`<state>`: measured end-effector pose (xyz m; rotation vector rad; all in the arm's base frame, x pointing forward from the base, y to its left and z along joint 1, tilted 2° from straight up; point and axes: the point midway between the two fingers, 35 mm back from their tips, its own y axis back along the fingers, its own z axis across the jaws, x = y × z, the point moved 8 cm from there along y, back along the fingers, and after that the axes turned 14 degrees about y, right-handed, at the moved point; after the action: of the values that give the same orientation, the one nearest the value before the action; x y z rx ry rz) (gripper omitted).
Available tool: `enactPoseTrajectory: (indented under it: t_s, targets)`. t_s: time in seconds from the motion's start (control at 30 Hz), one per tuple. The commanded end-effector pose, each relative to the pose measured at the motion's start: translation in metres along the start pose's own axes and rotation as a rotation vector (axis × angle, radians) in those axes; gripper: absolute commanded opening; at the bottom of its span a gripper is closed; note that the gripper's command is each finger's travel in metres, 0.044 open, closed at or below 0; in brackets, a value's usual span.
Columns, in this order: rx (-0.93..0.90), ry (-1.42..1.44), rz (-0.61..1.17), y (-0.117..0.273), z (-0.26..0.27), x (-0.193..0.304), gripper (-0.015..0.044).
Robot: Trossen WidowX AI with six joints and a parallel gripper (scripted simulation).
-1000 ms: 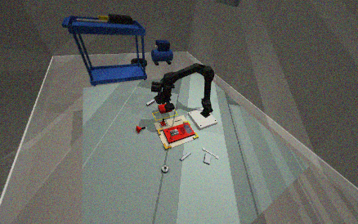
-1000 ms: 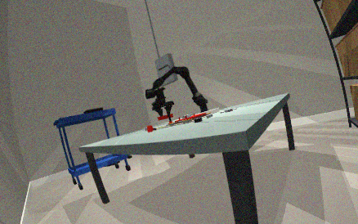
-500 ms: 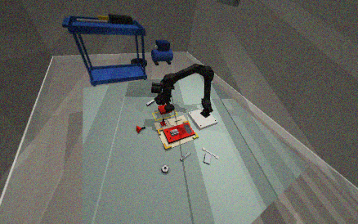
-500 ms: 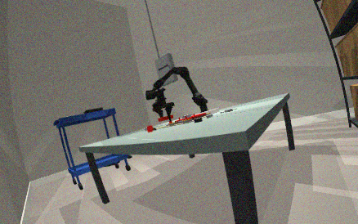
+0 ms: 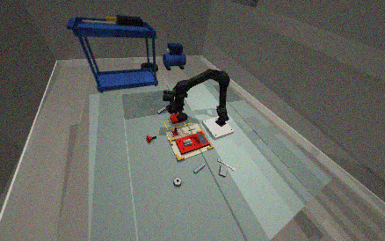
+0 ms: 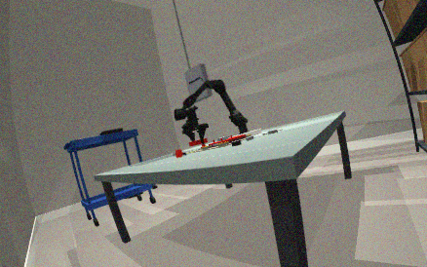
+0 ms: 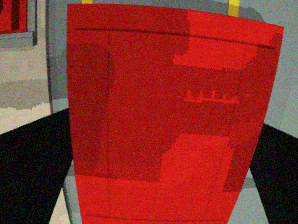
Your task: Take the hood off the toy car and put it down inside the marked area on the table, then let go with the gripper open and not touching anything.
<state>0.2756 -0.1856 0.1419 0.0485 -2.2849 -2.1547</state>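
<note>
The red hood (image 5: 176, 119) (image 6: 197, 143) (image 7: 145, 115) is a flat panel held between the two black fingers of my gripper (image 5: 178, 118) (image 6: 197, 140) (image 7: 164, 124), which is shut on its sides. It is low over the table; whether it touches the top is too small to tell. The yellow outline of the marked area (image 5: 166, 125) shows beside and in front of the hood in the top view. Two yellow strips (image 7: 87, 2) (image 7: 233, 7) stick out past the hood's far edge in the wrist view; the rest is hidden under it. The red toy car (image 5: 181, 147) (image 7: 12, 17) lies on a beige board, its engine bay uncovered.
The beige board (image 5: 194, 154) has yellow corner marks. A small red part (image 5: 175, 132) stands on it, and a red and black part (image 5: 149, 139) lies left of it. A grey ring (image 5: 177, 181) and several grey pieces lie in front. The arm's white base plate (image 5: 224, 130) is to the right.
</note>
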Motion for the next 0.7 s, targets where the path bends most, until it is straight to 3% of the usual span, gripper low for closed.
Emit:
enactPoseTrajectory:
  t_s: [0.0, 0.67]
  targets:
    - [-0.006, 0.003, 0.005, -0.0043, 0.0012, 0.0016, 0.0]
    - [-0.006, 0.003, 0.005, -0.0131, 0.0019, 0.0027, 0.0]
